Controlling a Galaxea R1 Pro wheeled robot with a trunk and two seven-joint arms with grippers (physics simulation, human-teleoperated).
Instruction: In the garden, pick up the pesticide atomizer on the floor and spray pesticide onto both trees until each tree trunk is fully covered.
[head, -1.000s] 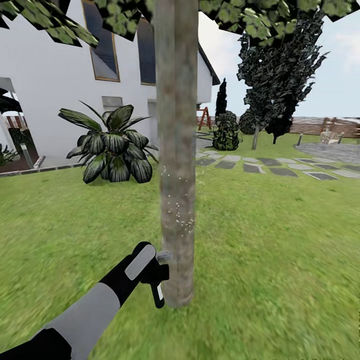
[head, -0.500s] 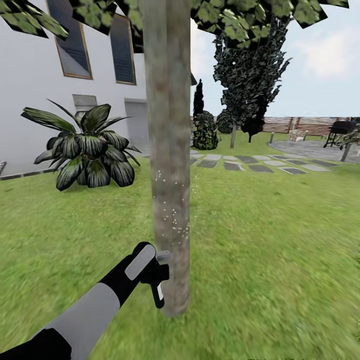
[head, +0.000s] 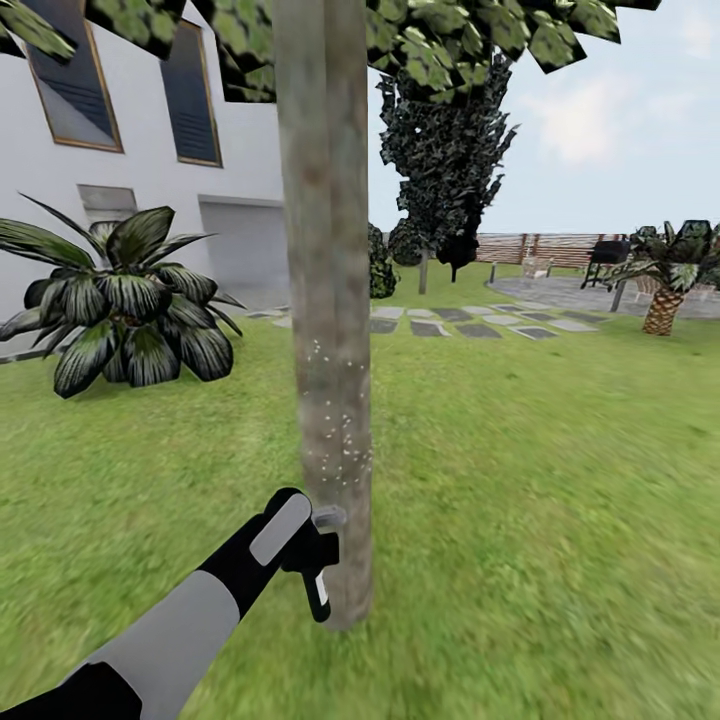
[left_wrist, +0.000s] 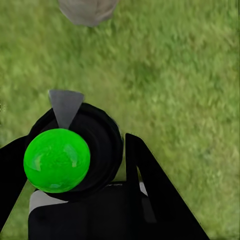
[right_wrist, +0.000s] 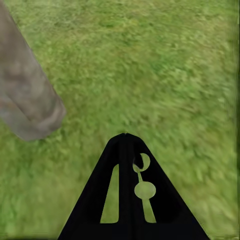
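Head view: I have the pesticide atomizer (head: 312, 555) clenched in my left gripper (head: 295, 540), its grey nozzle pointing at the tree trunk (head: 325, 300) low down. White pesticide (head: 340, 440) specks dot the bark just above the nozzle; higher up it looks bare.

Left wrist view: the sprayer's round black body with a green cap (left_wrist: 56, 160) sits between my fingers, over grass (left_wrist: 175, 75).

Right wrist view: right gripper (right_wrist: 131, 192) pressed together, carrying nothing, above the lawn near the trunk's base (right_wrist: 25, 100).

Handling: I judge it light, rigid plastic, possibly slick; best held around the handle, clear of the trigger.
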